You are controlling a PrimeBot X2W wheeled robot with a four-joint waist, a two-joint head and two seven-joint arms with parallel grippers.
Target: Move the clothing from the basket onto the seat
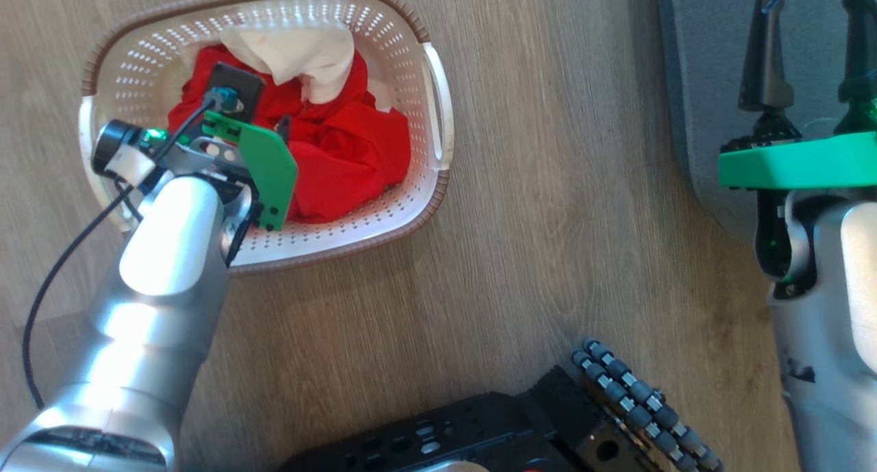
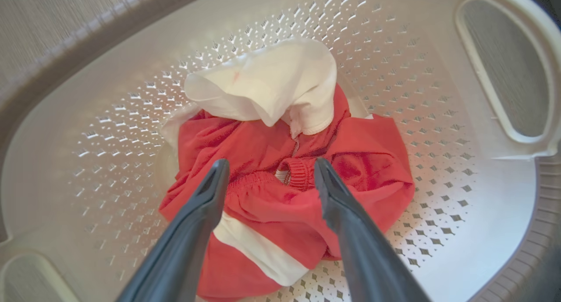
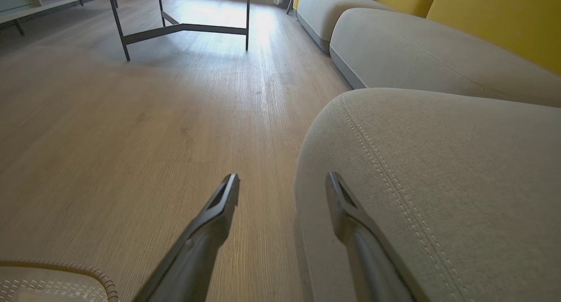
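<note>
The white perforated basket (image 1: 411, 54) with a brown rim stands on the wooden floor at the upper left. The clothing (image 1: 349, 157) lies bunched inside it, bright red with a white cloth part (image 1: 301, 51) on top. My left gripper (image 2: 271, 161) hangs open just above the red clothing (image 2: 267, 205), its fingers either side of a ribbed cuff, holding nothing. A white stripe (image 2: 258, 249) shows between the fingers. My right gripper (image 1: 808, 20) stands open and empty at the left edge of the grey seat (image 1: 699, 81). In the right wrist view this gripper (image 3: 282, 177) straddles the seat (image 3: 460, 183) corner with its pale double stitching.
My dark base (image 1: 479, 431) and its roller wheel (image 1: 637, 396) sit at the bottom centre. A black cable (image 1: 55, 280) loops beside the left arm. More grey cushions (image 3: 416, 52), a yellow backrest (image 3: 504, 17) and dark table legs (image 3: 175, 28) lie beyond. The basket rim (image 3: 65, 267) shows lower left.
</note>
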